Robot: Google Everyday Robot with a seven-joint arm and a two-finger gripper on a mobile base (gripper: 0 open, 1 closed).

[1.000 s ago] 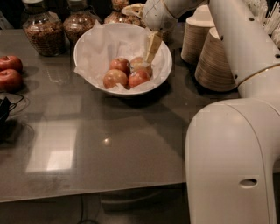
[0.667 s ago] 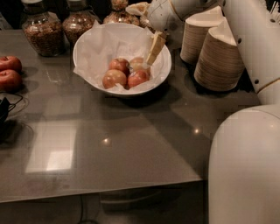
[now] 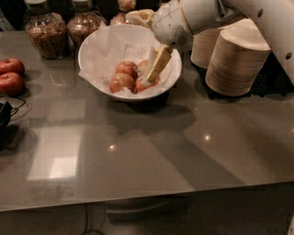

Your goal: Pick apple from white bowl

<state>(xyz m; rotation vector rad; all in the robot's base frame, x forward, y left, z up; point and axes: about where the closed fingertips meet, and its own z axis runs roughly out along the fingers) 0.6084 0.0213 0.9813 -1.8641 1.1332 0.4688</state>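
The white bowl (image 3: 98, 48), lined with crinkled white paper, sits at the back middle of the grey table. Four apples lie in it. The dull yellow-tan apple (image 3: 120, 83) with a red blush is at front left. A redder apple (image 3: 127, 68) lies behind it, and another reddish apple (image 3: 141, 86) is at front right. My gripper (image 3: 149, 80) slants down over the bowl from the upper right. Its tip is above the front-right apple, just right of the yellow-tan one. The gripper hides part of the bowl's right side.
Two deep-red apples (image 3: 11, 75) lie at the table's left edge, with a black cable (image 3: 7, 117) in front of them. Glass jars (image 3: 45, 28) stand behind the bowl. Stacks of tan disposable bowls (image 3: 236, 62) rise at the right. My white arm (image 3: 202, 13) crosses the top right.
The gripper has moved across over the bowl, above the apples at the right. The arm's bulky white body has left the right side of the view.
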